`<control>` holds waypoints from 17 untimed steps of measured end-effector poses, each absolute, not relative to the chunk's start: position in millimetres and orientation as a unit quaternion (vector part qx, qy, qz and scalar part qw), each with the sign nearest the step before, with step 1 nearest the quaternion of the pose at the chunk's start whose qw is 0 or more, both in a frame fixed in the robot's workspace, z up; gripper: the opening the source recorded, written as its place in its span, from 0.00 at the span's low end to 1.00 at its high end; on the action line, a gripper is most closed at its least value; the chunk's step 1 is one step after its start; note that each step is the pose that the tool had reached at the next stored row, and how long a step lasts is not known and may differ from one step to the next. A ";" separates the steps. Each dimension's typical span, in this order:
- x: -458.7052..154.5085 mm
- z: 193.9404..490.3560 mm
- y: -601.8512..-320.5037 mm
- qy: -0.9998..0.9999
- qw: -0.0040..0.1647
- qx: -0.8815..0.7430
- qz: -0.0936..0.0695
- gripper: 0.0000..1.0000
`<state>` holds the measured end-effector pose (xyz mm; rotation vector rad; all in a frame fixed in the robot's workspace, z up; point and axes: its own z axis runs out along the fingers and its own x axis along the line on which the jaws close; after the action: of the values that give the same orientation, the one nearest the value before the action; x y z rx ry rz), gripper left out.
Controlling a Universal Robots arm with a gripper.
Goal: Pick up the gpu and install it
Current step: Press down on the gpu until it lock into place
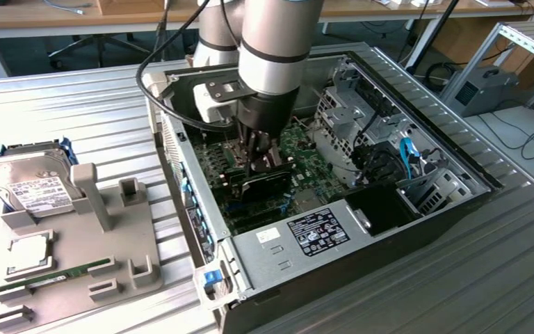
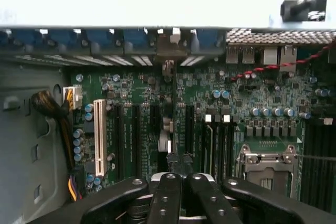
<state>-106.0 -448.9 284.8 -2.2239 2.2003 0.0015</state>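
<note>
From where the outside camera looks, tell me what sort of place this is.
Probably a robotics lab or workshop bench: an open black desktop computer case on a ribbed metal table, a grey parts fixture with a silver hard drive, and wooden desks behind.

You are looking at a lab: a metal counter (image 1: pixel 81 104), an open computer case (image 1: pixel 452 167), desks (image 1: pixel 109 14) with cables behind.

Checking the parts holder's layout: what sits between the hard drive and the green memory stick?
A square silver chip lies between the hard drive and the memory stick, in the exterior view.
</note>
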 end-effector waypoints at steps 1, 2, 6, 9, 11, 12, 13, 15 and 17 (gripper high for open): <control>-103.4 285.2 -448.9 0.703 0.006 -0.711 0.001 0.11; -101.0 285.6 -448.9 0.703 0.006 -0.711 0.001 0.11; -90.5 287.0 -448.8 0.703 0.005 -0.711 0.002 0.11; -83.2 289.1 -448.8 0.703 0.005 -0.711 0.002 0.11; -80.6 290.7 -448.6 0.703 0.005 -0.711 0.003 0.11; -79.9 291.0 -448.6 0.703 0.005 -0.711 0.003 0.11; -79.8 291.0 -448.6 0.703 0.005 -0.711 0.003 0.11; -79.8 291.0 -448.6 0.703 0.005 -0.711 0.003 0.11; -79.8 291.1 -448.6 0.703 0.005 -0.711 0.003 0.11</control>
<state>-79.8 -448.6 291.1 -2.2267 2.2033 0.0085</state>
